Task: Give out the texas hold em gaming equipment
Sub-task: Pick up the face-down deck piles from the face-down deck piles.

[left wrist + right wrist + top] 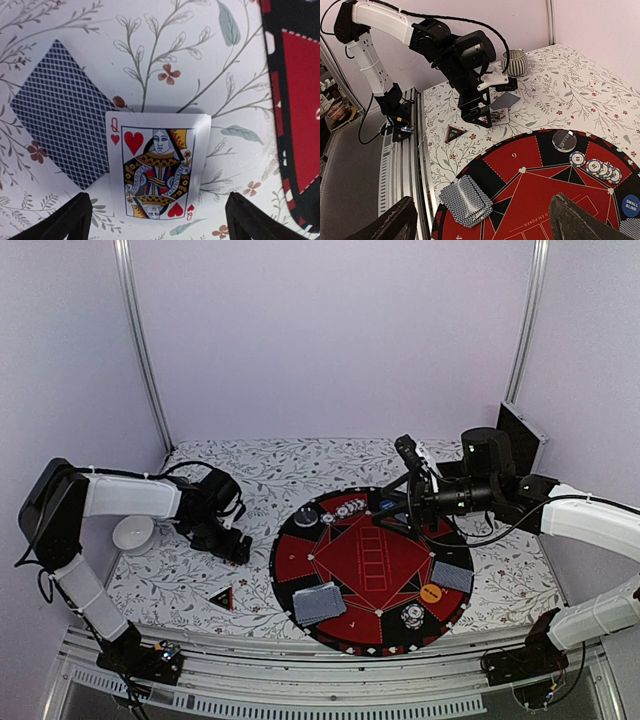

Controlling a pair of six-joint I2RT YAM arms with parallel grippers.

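Observation:
My left gripper (157, 223) is open, its fingers (64, 220) spread on either side of a face-up queen of hearts (159, 165) that lies flat on the flowered cloth. A face-down blue-backed card (62, 112) lies beside it, tucked partly under the queen. The black-red triangle (454, 133) rests on the cloth near the left gripper (233, 545). On the round mat (370, 562) sit a deck of cards (466, 200), a clear dealer disc (565, 140), a row of chips (597, 167), an orange disc (431, 593) and another card pile (452, 575). My right gripper (487, 225) hangs open above the mat, holding nothing.
A white dish (133, 532) stands on the far left of the table, which the right wrist view shows as a striped cup (514, 61). Aluminium rails (300, 660) run along the near edge. White walls close in the back and sides.

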